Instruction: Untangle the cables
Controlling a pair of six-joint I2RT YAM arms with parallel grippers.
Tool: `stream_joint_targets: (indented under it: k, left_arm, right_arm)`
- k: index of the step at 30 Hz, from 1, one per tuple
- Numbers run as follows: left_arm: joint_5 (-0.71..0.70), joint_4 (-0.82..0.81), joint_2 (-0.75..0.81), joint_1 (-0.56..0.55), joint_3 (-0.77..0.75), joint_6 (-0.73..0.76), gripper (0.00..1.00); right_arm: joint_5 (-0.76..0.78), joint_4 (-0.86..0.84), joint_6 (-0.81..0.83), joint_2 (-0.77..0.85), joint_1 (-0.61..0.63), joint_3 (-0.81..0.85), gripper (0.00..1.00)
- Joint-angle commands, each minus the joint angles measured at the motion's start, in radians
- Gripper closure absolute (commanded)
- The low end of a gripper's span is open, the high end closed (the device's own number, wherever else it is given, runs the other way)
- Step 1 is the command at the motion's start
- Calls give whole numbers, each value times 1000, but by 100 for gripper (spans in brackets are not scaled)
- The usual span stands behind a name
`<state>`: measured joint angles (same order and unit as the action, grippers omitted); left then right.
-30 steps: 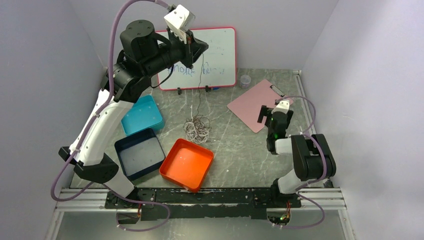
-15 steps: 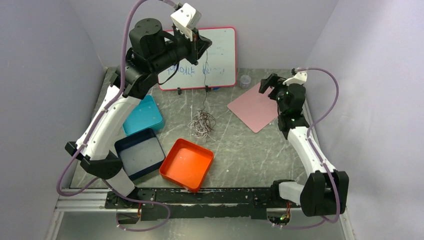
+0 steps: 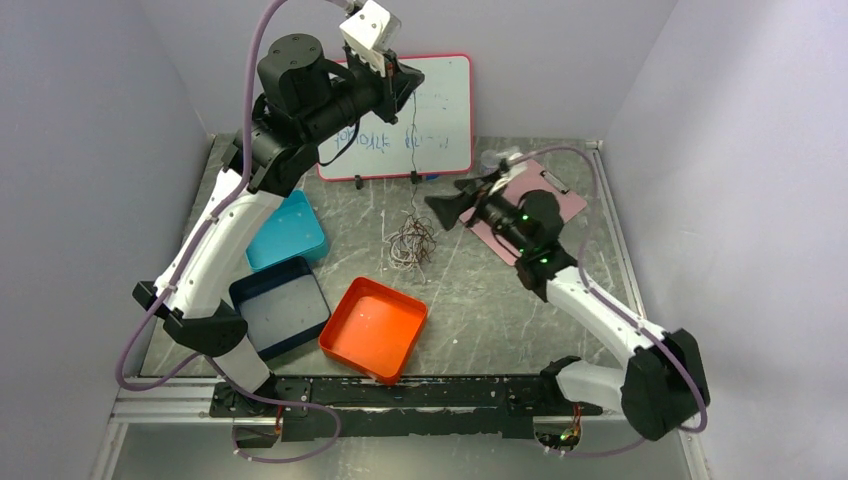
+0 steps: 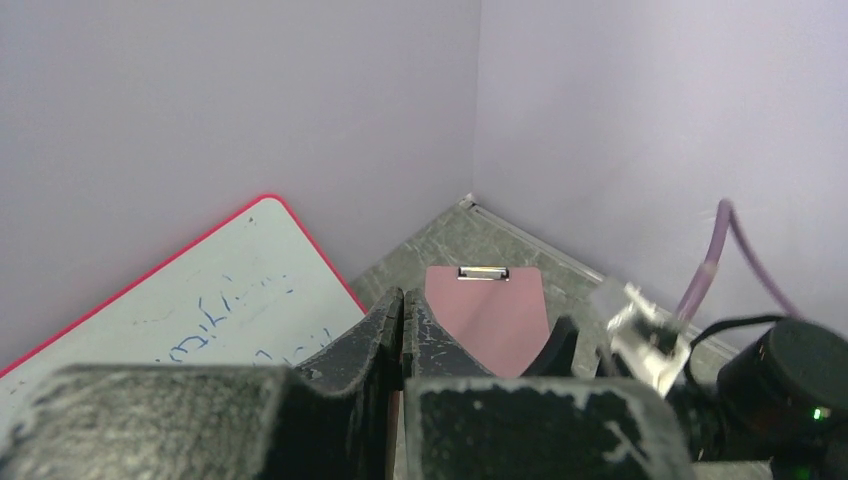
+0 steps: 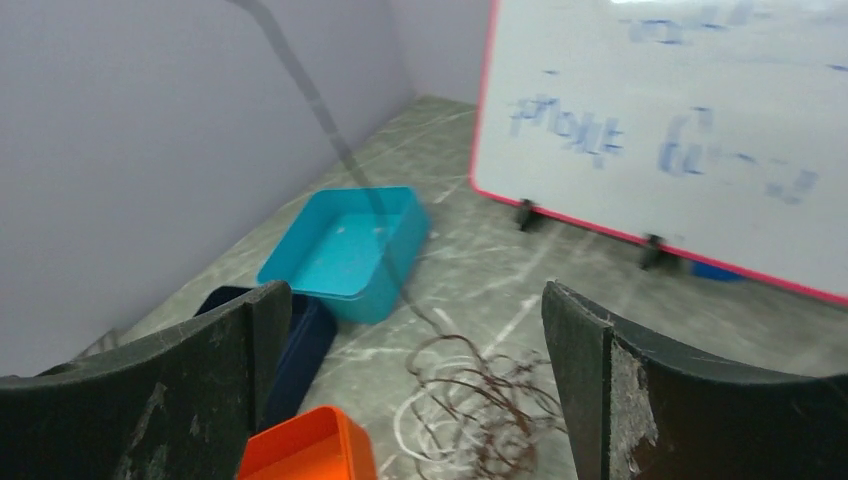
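Note:
The cables (image 3: 410, 243) lie as a loose tangle of dark and white loops on the grey table, between the whiteboard and the orange tray. One thin black strand (image 3: 413, 150) rises from the tangle to my left gripper (image 3: 410, 82), which is held high in front of the whiteboard and shut on it. In the left wrist view the left gripper (image 4: 403, 300) has its jaws pressed together; the strand is hidden there. My right gripper (image 3: 441, 210) is open just right of the tangle, pointing at it. In the right wrist view the cables (image 5: 480, 400) lie beyond the wide-open right gripper (image 5: 415, 300), and the blurred strand (image 5: 340, 140) climbs up left.
A whiteboard (image 3: 440, 115) stands at the back. A teal box (image 3: 285, 228), a dark blue box (image 3: 280, 305) and an orange tray (image 3: 373, 328) sit left and in front of the tangle. A pink clipboard (image 3: 560, 195) lies under the right arm, with a small clear cup (image 3: 491, 160) behind it.
My right arm has swung from the right side across the clipboard to just right of the tangle, still open. My left gripper lifted the strand slightly; the tangle shifted a little right.

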<state>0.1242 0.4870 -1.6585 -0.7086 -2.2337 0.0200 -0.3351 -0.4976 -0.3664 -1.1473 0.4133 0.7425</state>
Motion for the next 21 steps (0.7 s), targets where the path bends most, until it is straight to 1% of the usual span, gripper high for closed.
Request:
stream_joint_targets:
  k: [1, 3, 5, 8, 10, 15, 17, 21]
  left_arm:
    - [-26, -66, 0, 6, -40, 9, 93]
    - [-27, -69, 2, 5, -44, 7, 93]
    - [-25, -74, 6, 6, -47, 1, 93]
    - [-14, -82, 12, 5, -50, -7, 93]
    - [-18, -87, 15, 5, -57, -15, 93]
    - [-110, -132, 40, 6, -55, -35, 93]
    - [-117, -159, 48, 6, -58, -37, 93]
    - [-109, -210, 52, 6, -87, -46, 93]
  right_arm:
    - [9, -241, 55, -96, 144, 3, 0]
    - [28, -300, 66, -150, 187, 20, 0]
    - [70, -321, 85, -212, 214, 51, 2]
    - [139, -345, 111, -297, 234, 91, 7]
    - [179, -355, 122, -345, 239, 107, 15]
    - [218, -351, 126, -439, 252, 108, 41]
    - [244, -353, 127, -477, 264, 98, 46]
    - [318, -367, 149, -536, 295, 78, 50]
